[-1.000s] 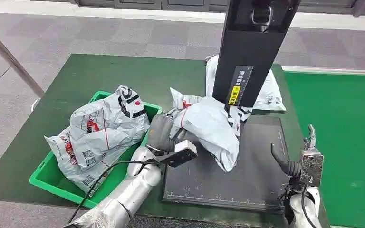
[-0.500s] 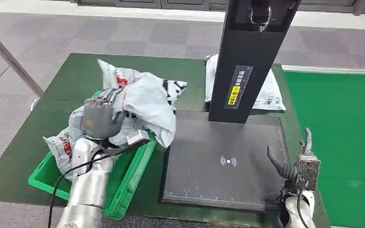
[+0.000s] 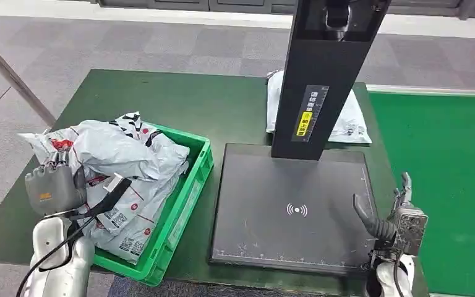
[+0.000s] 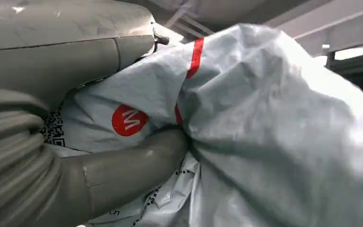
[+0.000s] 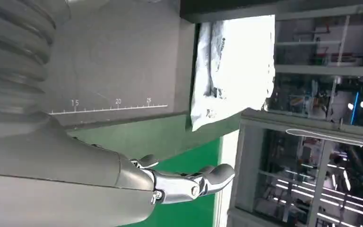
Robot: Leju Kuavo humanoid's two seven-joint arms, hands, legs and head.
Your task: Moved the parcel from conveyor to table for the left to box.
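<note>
I count one green bin (image 3: 179, 216) on the counter (image 3: 161, 102), with at least two grey parcels (image 3: 124, 148) piled in it; the exact number is hard to tell. One more parcel (image 3: 349, 120) lies behind the one black scanner stand (image 3: 321, 74).

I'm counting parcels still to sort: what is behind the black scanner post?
One grey-white parcel lies on the green table behind the scanner post. The post covers its middle, so anything further behind it is hidden.
</note>
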